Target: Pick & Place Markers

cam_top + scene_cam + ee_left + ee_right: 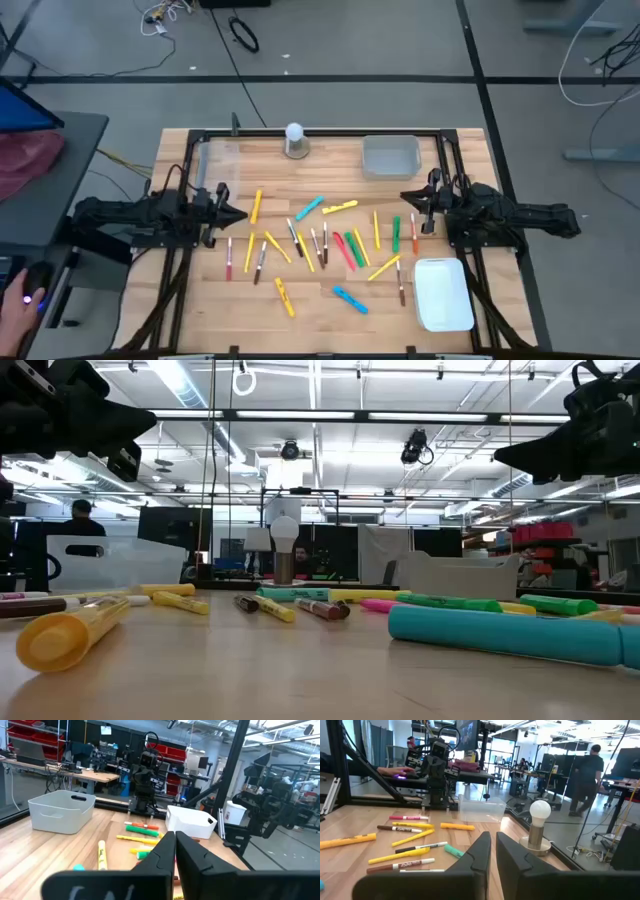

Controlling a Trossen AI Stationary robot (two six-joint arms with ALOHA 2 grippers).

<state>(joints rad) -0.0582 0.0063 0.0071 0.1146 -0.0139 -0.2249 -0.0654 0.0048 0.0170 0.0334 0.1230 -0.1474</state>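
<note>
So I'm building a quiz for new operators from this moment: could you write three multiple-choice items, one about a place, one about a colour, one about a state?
1. Where does the white ball on a round base stand?
A. at the table's far edge, between the two clear trays
B. inside the white tray
C. among the markers

2. What colour is the marker lying nearest the white rectangular tray?
A. light blue
B. dark brown
C. pink

3. How are both grippers?
A. open and empty
B. shut on markers
C. shut and empty

Answers:
1 A: the high view shows it by the far rail.
2 B: the dark brown marker lies just beside that tray.
3 C: the left gripper and right gripper show fingers together, nothing between them.
</note>
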